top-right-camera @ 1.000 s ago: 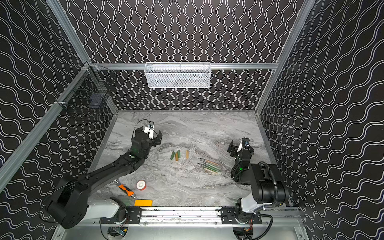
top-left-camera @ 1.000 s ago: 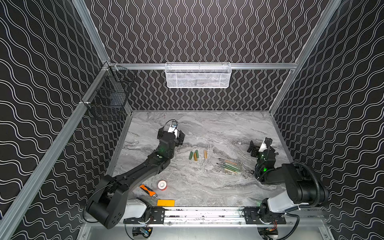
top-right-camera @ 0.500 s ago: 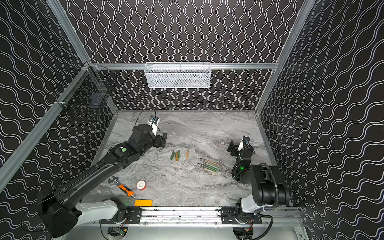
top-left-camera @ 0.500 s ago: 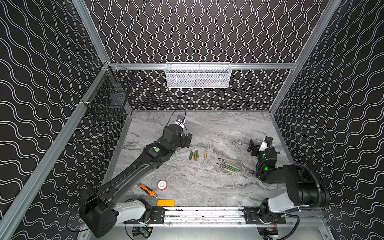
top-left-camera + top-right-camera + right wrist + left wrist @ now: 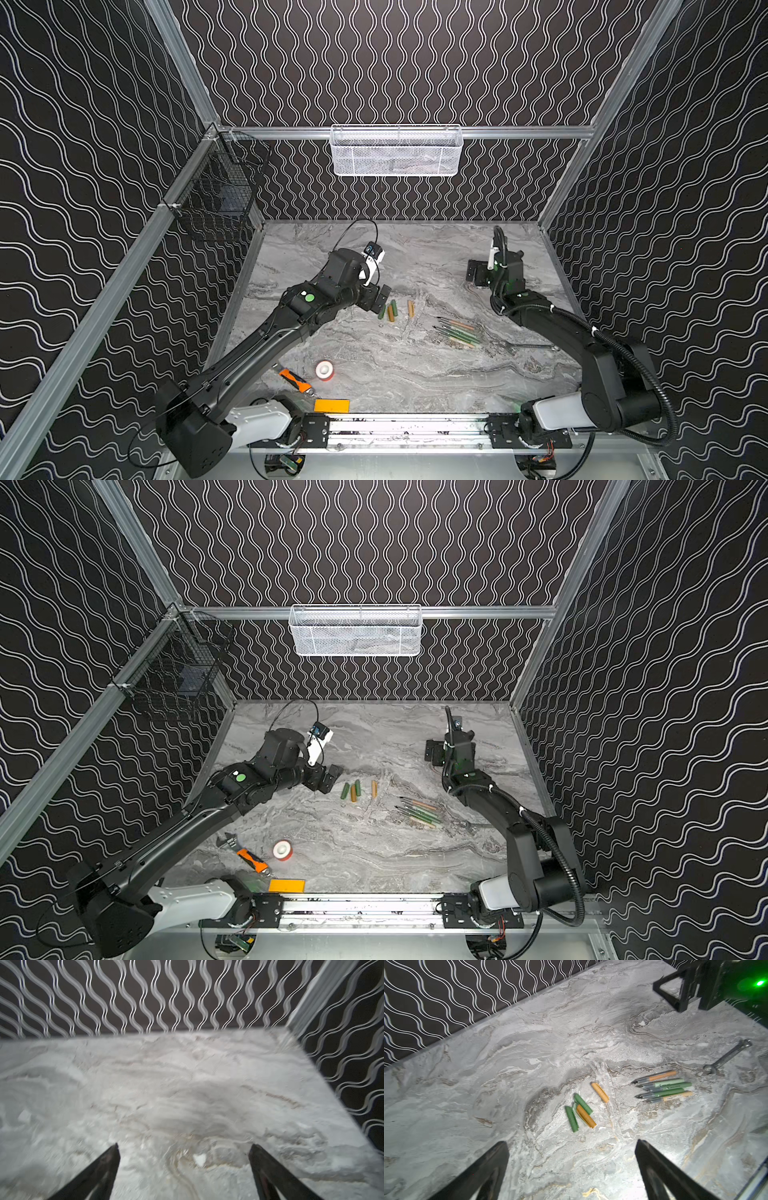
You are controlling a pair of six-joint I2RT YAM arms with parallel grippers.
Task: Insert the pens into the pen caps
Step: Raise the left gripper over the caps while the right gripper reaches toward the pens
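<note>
The pens point(image 5: 457, 333) lie bundled in plain sight on the grey marble table point(image 5: 415, 386). Just beside them are the loose pen caps point(image 5: 392, 309), with the left gripper point(image 5: 379, 297) next to those — spread wide, empty. The right gripper point(image 5: 477, 272), equally wide and empty, hangs well behind the pens. A silver wrench point(image 5: 534, 345) lies by their butt ends, and a tape roll point(image 5: 324, 370) is well in front. Wavy black walls point(image 5: 415, 62) enclose all.

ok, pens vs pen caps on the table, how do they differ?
The pens are long and thin with dark tips; the pen caps are short and stubby. The pens lie in one tight row; the pen caps are looser, one tan cap apart. Both are green or tan, flat on the table.
</note>
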